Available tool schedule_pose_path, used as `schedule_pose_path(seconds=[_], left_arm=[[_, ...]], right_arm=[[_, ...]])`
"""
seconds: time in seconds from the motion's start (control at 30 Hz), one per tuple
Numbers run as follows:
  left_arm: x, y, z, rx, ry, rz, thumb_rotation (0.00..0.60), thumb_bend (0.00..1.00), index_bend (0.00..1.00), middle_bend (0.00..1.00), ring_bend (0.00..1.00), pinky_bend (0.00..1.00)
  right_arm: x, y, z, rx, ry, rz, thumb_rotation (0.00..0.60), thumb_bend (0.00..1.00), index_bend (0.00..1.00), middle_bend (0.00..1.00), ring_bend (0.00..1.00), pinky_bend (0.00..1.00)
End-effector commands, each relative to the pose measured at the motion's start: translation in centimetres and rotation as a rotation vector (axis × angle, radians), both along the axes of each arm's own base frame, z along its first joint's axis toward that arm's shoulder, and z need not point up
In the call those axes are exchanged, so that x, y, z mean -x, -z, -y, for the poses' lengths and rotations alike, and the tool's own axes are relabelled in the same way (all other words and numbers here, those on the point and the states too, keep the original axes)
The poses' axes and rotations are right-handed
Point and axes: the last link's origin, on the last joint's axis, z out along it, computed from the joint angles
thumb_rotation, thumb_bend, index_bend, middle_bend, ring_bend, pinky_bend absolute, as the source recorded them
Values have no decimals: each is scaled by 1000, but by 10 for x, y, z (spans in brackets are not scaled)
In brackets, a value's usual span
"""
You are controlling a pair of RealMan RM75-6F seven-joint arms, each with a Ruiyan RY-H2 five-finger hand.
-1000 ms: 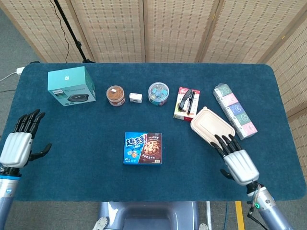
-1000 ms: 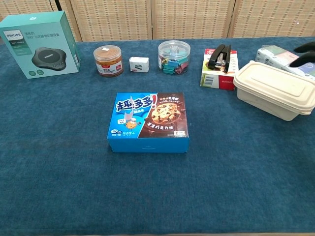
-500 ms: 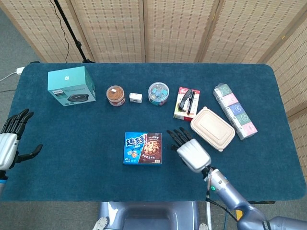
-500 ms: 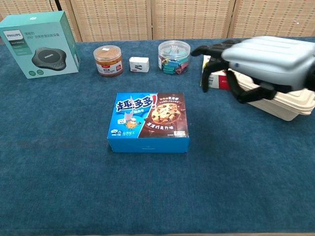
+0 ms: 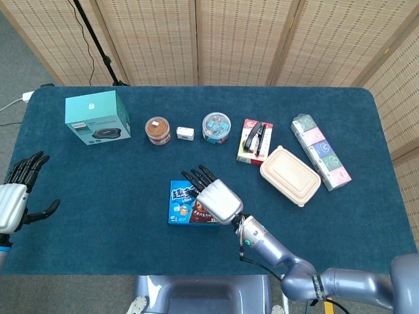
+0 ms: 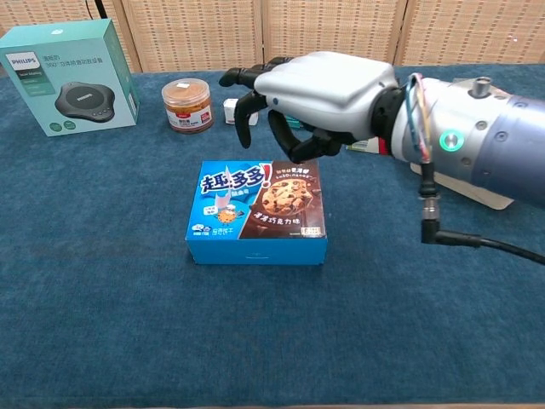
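From the head view, the right hand (image 5: 213, 196) hangs over the cookie box (image 5: 183, 204) near the table's (image 5: 118, 176) front middle, fingers spread and holding nothing. The left hand (image 5: 14, 199) sits at the table's left edge, fingers apart and empty. A teal box (image 5: 97, 118), a jar (image 5: 157, 130), a clip tub (image 5: 216, 127), a stapler (image 5: 255, 137) and a lunch box (image 5: 290, 175) lie farther back.

From the chest view, the right hand (image 6: 319, 89) hovers above the cookie box's (image 6: 255, 211) far edge, fingers loosely curved, clear of it.
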Motion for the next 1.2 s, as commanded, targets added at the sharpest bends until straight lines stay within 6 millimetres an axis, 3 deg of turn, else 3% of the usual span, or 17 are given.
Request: schedule_pose_path(seconds=[0.03,0.4,0.53,0.9,1.2], left_arm=[[0,0,0,2,-3,3,600,283,0,0,0,0],[1,1,0,7,-11,9,600,282,0,0,0,0],[1,1,1,8,-13,9,600,283,0,0,0,0],[2,3,1,10,-16,4,600,283,0,0,0,0],[3,3,0,13,-21,4,600,283,0,0,0,0]], right_arm=[[-9,11,0,-17,-16,-8,600,1000,356,0,0,0],[-31,37,-1,-43,-50,15,600,1000,368,0,0,0],[-27,52,1,-42,-52,-9,600,1000,369,0,0,0],[-25,69,6,-33,-40,-41,600,1000,370,0,0,0],[-15,69,7,-16,-41,-73,600,1000,375,0,0,0]])
